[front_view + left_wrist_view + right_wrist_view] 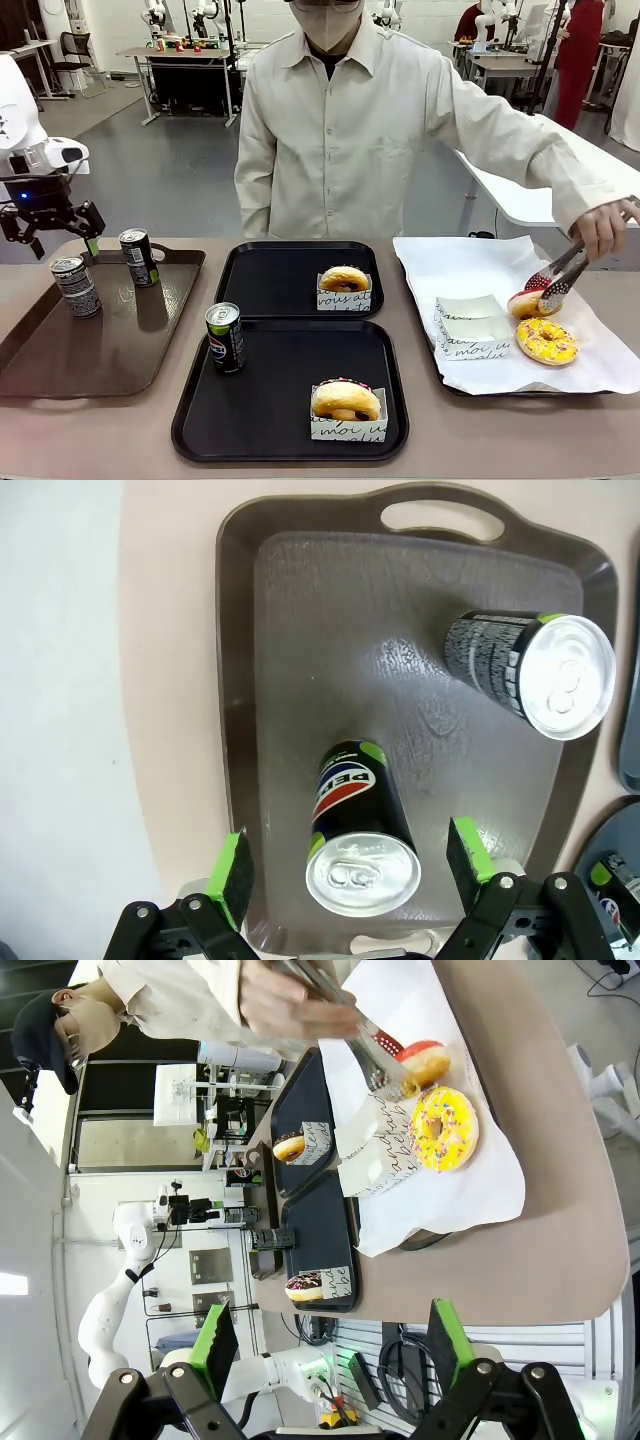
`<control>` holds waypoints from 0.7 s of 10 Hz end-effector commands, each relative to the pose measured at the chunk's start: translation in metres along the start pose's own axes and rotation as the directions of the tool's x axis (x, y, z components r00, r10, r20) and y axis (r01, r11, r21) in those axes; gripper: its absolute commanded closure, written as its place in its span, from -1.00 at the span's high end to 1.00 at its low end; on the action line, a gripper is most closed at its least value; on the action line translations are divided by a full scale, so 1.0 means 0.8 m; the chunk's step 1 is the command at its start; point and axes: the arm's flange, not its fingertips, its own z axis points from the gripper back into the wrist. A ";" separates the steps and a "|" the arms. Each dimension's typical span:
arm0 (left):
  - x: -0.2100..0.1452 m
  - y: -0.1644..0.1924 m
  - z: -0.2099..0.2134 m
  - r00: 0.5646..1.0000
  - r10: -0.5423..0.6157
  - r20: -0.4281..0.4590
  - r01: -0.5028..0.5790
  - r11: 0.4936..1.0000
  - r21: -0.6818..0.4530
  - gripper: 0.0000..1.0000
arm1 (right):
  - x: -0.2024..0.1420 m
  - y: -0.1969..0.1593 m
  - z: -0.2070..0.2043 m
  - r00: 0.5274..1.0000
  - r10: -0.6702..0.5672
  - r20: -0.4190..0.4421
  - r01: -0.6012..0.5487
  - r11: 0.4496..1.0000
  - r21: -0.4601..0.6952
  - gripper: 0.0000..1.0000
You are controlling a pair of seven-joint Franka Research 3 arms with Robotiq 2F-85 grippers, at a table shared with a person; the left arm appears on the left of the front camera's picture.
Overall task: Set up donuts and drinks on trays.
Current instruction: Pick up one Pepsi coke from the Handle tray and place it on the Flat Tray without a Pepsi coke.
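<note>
Two black trays lie in the middle. The far tray [260, 280] holds a boxed donut [344, 287]. The near tray [270, 400] holds a chocolate boxed donut [346, 408] and a Pepsi can [224, 337]. Two more cans [75, 285] [138, 257] stand on a brown tray. My left gripper [65, 245] hovers open above the nearer-left one. From the left wrist that can [355, 830] sits between the green pads [232, 878], untouched, with the other can [525, 665] farther off. My right gripper [332, 1340] is open and empty off the table's right end.
The brown tray [120, 350] lies at the left. At the right, a paper-lined tray [450, 260] carries a yellow donut [546, 341] and flat boxes [470, 325]. The person's hand [600, 230] holds tongs [555, 280] on a pink donut [522, 303].
</note>
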 end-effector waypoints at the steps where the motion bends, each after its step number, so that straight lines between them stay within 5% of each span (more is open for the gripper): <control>1: 0.008 0.006 -0.007 1.000 0.014 -0.015 -0.014 1.000 0.022 1.00 | 0.001 0.000 0.001 1.000 0.013 0.000 -0.013 1.000 0.019 1.00; 7: 0.004 -0.003 -0.041 0.999 -0.018 -0.030 0.017 0.999 -0.029 1.00 | 0.001 0.000 0.001 1.000 0.013 0.000 -0.013 1.000 0.019 1.00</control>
